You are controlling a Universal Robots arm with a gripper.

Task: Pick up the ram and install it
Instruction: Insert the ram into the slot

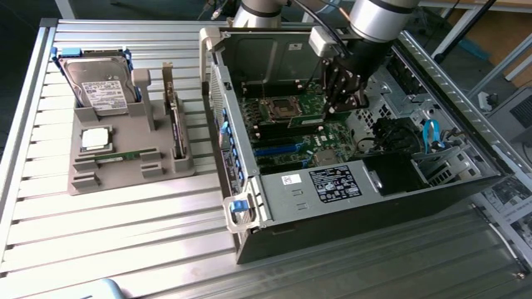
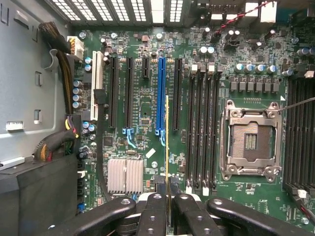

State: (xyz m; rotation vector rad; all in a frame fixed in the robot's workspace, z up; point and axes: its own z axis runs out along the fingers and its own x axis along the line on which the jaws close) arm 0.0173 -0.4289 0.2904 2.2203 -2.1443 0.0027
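My one gripper (image 1: 334, 107) reaches down into one open computer case (image 1: 349, 230), which fills the middle and the exterior view's right. My fingers are clamped on one ram (image 1: 309, 118), a thin green stick, held over the motherboard (image 1: 287, 146) inside the case.

In the wrist view, my gripper (image 2: 167, 196) pinches the ram (image 2: 167, 137) edge-on, so it reads as one narrow line. It hangs between one blue slot (image 2: 161, 93) and a row of four black memory slots (image 2: 203, 132); I cannot tell whether it touches the board. Beyond those four slots sits one open processor socket (image 2: 251, 142).

At the exterior view's left, one grey holder (image 1: 83, 184) rests on the slatted metal table (image 1: 124, 237), carrying one hard drive (image 1: 96, 87) and one silver chip (image 1: 96, 138).
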